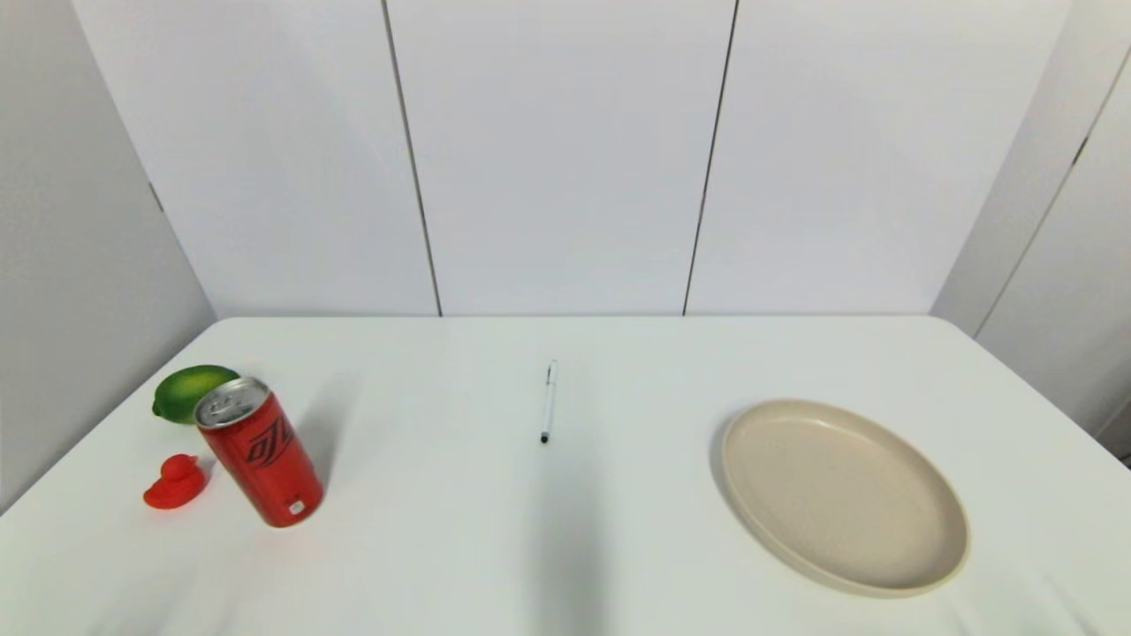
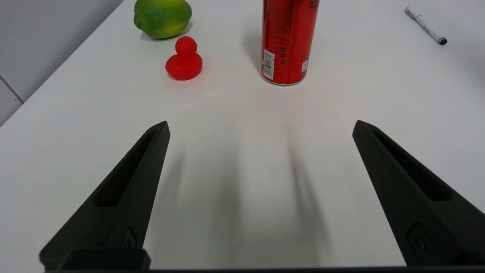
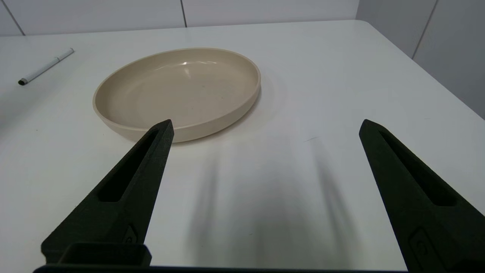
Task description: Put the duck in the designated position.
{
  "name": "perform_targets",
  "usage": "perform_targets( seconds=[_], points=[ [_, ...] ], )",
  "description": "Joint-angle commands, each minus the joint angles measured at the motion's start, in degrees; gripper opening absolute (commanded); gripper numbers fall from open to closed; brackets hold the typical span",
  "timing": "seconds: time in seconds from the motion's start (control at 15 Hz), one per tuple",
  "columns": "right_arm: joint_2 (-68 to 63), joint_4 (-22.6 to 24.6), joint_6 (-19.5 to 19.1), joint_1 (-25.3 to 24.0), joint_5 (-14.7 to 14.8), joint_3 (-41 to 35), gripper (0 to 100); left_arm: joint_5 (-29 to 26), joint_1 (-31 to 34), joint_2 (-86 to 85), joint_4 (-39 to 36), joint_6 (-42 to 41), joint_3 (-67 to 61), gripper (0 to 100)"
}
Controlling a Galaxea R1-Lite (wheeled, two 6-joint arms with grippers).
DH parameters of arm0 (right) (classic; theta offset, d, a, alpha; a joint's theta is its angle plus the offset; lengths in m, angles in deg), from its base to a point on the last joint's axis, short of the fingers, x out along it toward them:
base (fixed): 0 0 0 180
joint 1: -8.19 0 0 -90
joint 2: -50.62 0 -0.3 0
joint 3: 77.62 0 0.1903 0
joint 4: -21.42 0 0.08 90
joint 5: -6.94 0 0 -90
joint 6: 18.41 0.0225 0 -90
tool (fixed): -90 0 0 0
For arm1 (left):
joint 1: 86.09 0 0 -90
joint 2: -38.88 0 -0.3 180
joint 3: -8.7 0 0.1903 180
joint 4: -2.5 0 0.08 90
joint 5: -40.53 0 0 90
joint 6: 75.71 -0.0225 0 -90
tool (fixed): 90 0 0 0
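Observation:
The tiny red duck (image 1: 175, 482) sits upright on the white table near its left edge, just left of the red soda can (image 1: 259, 450); the left wrist view shows the duck (image 2: 183, 60) too. My left gripper (image 2: 259, 127) hovers open over the near table, well short of the duck, with nothing between its fingers. My right gripper (image 3: 265, 127) is open as well, beside the near rim of the beige plate (image 3: 227, 113). Neither arm shows in the head view. The designated position is plain bare tabletop with no mark to see.
A green lime (image 1: 194, 391) lies behind the duck and can. A white pen (image 1: 549, 400) lies at the table's middle. The beige plate (image 1: 937, 565) sits at the right. Grey wall panels close in the left and right sides.

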Motion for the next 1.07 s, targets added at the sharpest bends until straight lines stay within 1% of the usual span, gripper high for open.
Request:
perform_targets(
  seconds=[0.07,1.07],
  points=[
    [0.0,0.0,0.0,0.0,0.0,0.0,100,0.0,-0.1,0.1,0.0,0.0,0.0,100],
    [0.0,0.1,-0.1,0.0,0.0,0.0,100,0.0,0.0,0.1,0.0,0.0,0.0,100]
  ],
)
